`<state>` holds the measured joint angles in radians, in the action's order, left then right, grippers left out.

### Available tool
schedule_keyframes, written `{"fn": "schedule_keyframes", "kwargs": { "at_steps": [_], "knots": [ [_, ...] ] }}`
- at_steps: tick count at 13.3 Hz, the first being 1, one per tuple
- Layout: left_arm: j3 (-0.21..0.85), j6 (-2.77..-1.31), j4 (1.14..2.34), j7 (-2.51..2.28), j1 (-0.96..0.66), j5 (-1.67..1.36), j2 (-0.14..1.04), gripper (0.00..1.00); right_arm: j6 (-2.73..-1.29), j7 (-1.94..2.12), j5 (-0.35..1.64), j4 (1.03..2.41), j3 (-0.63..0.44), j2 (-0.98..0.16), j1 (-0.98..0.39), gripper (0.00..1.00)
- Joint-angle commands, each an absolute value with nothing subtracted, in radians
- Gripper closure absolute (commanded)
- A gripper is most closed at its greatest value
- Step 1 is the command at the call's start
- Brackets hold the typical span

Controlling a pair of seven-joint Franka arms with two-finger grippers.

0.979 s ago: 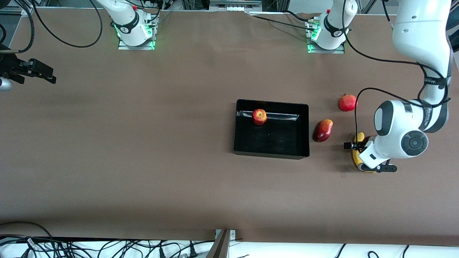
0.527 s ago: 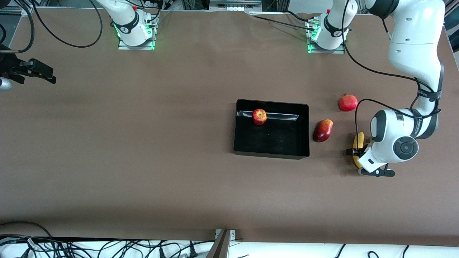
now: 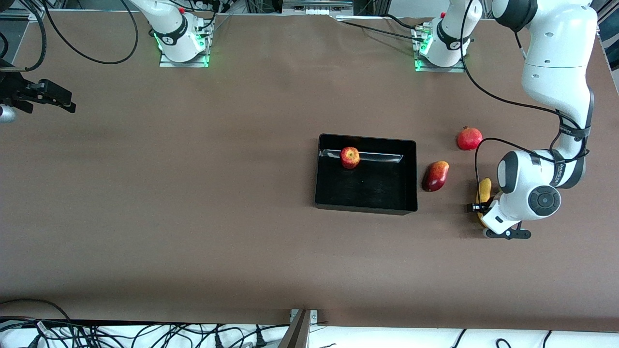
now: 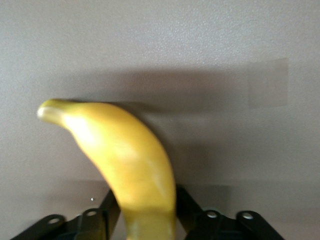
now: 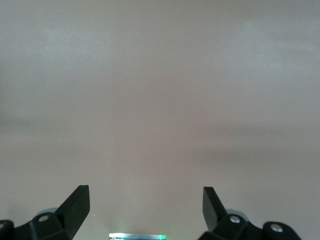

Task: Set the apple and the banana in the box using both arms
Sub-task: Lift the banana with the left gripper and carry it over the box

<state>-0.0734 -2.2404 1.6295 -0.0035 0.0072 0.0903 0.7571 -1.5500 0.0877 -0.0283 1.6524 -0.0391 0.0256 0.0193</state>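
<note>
Left gripper (image 4: pixel 145 220) jaws closing across banana (image 4: pixel 125 165); its long axis runs out from jaws. Right gripper (image 5: pixel 145 205) waits, jaws apart.

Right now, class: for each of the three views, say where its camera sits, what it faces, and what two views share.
Front view: high across the table, facing both bases; white arms, black box, red apple.
Left wrist view: on the left arm, facing the long yellow banana, left gripper jaws around it.
Right wrist view: facing bare table, right gripper jaws apart.
Shared: banana, front and left wrist.
</note>
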Motion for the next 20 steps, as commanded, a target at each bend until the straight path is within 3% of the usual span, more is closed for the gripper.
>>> {"fn": "schedule_keyframes", "kwargs": {
  "at_steps": [1, 3, 8, 10, 15, 20],
  "knots": [
    [-0.078, -2.235, 1.634, -0.021, 0.0, 0.081, 0.75, 1.0, -1.537, 0.081, -0.011, 1.643, -0.043, 0.026, 0.015, 0.0],
    [-0.078, -2.205, 1.629, -0.026, -0.006, 0.081, 0.733, 1.0, -1.537, 0.081, -0.011, 1.643, -0.043, 0.026, 0.015, 0.0],
    [-0.08, -1.864, 1.623, -0.105, -0.109, -0.035, 0.553, 1.0, -1.537, 0.081, -0.011, 1.643, -0.043, 0.026, 0.015, 0.0],
    [-0.08, -1.801, 1.626, -0.205, -0.173, -0.136, 0.497, 1.0, -1.537, 0.081, -0.011, 1.643, -0.043, 0.026, 0.015, 0.0],
    [-0.083, -1.851, 1.641, -0.455, -0.325, -0.302, 0.463, 1.0, -1.537, 0.081, -0.011, 1.643, -0.043, 0.026, 0.015, 0.0],
    [-0.083, -2.069, 1.746, -0.554, -0.394, -0.345, 0.48, 1.0, -1.537, 0.081, -0.011, 1.643, -0.043, 0.026, 0.017, 0.0]
  ]
}}
